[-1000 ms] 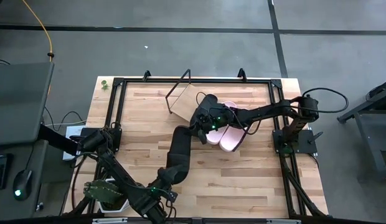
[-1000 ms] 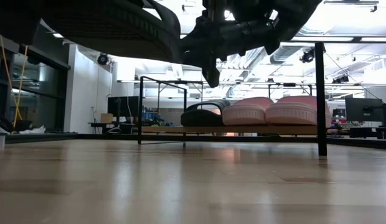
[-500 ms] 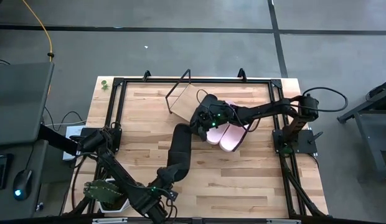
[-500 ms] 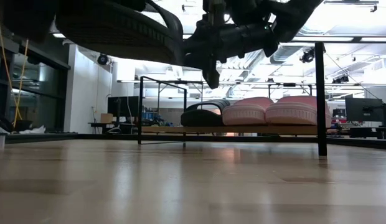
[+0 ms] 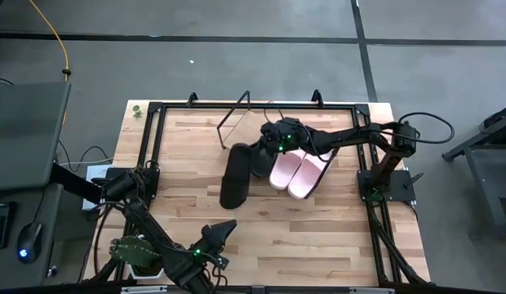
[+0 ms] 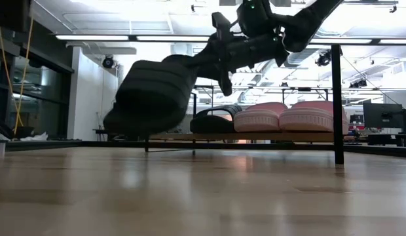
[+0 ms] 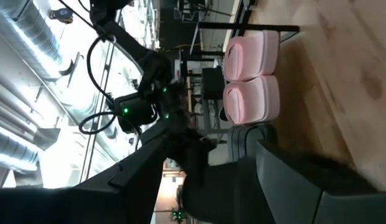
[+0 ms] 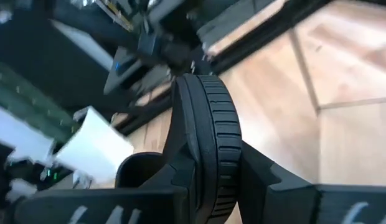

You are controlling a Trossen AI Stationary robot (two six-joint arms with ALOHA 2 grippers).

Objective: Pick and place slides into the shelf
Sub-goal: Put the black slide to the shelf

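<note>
Butcher-block tabletop (image 5: 318, 229) lies open toward us, while the shelf (image 5: 237, 129) at its far side already carries the pink slides (image 5: 295, 173) and one black slide (image 6: 213, 122). We see the right gripper (image 5: 255, 157) pinching the far end of the second black slide (image 5: 233, 175), which hangs from those fingers, long axis running toward the near edge, just beside the shelf's near corner. Our left gripper (image 5: 220, 232) waits just short of the held slide's near end, fingers spread and empty.

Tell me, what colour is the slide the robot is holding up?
Black. The held slide shows best in the low view.
</note>
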